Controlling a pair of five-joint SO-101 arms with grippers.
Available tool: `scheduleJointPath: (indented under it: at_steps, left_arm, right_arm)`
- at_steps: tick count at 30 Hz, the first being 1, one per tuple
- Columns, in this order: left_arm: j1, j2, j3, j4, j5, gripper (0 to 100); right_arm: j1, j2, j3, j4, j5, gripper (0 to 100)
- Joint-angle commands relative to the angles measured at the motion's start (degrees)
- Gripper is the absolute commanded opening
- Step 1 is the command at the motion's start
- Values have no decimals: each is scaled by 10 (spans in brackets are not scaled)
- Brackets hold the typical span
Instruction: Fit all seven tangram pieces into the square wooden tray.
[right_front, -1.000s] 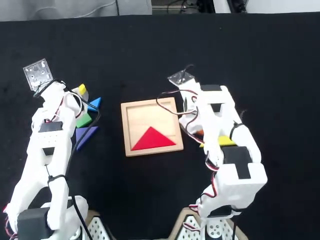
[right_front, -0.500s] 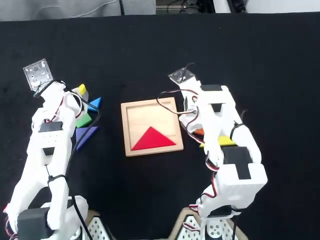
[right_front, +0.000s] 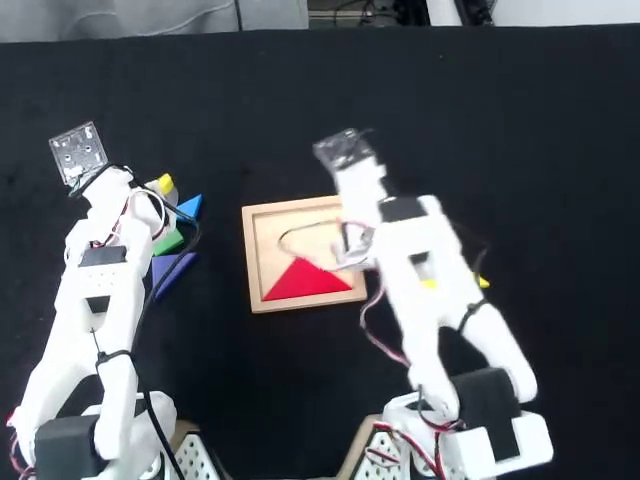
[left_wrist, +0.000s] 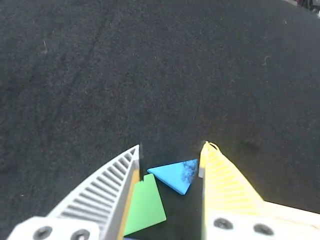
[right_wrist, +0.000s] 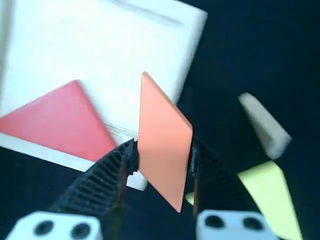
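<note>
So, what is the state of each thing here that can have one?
wooden tray, partly filled.
red triangle, flat inside the tray.
right gripper, shut on the orange piece.
left gripper, open, holding nothing.
blue triangle, loose on the table.
green piece, loose on the table.

The left arm (right_front: 90, 290) rises from its base at the near left edge and stretches straight away toward the far side, wrist bent down. The left gripper (left_wrist: 170, 152) points at the table with its jaws spread, the white ridged finger (left_wrist: 107, 187) and the yellow finger (left_wrist: 225, 185) well apart. The right arm (right_front: 420, 270) leans from its near-right base toward the far left, elbow raised. The right gripper (right_wrist: 161, 147) is clamped on an orange piece (right_wrist: 160, 125), which is held flat between the two black fingers (right_wrist: 107, 175).
</note>
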Motion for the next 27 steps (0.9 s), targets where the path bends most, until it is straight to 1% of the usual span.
scheduleJointPath:
  at_steps: [1,5,8,12,27]
  left_arm:
    - [8,-21,-7,-11,-4,195]
    - [8,-21,-7,-11,-4,195]
    - [8,-21,-8,-11,-4,195]
    - [8,-21,-8,-11,-4,195]
    - [9,-21,-7,-11,-4,195]
  right_arm:
    - [-43,-10,0,-23,-68,123]
    - [-65,3,-3,-32,-164,123]
    - [-53,5,-1,-42,-193,123]
    - [-39,5,1,-44,-198,123]
    - [-39,5,41,-49,-193,127]
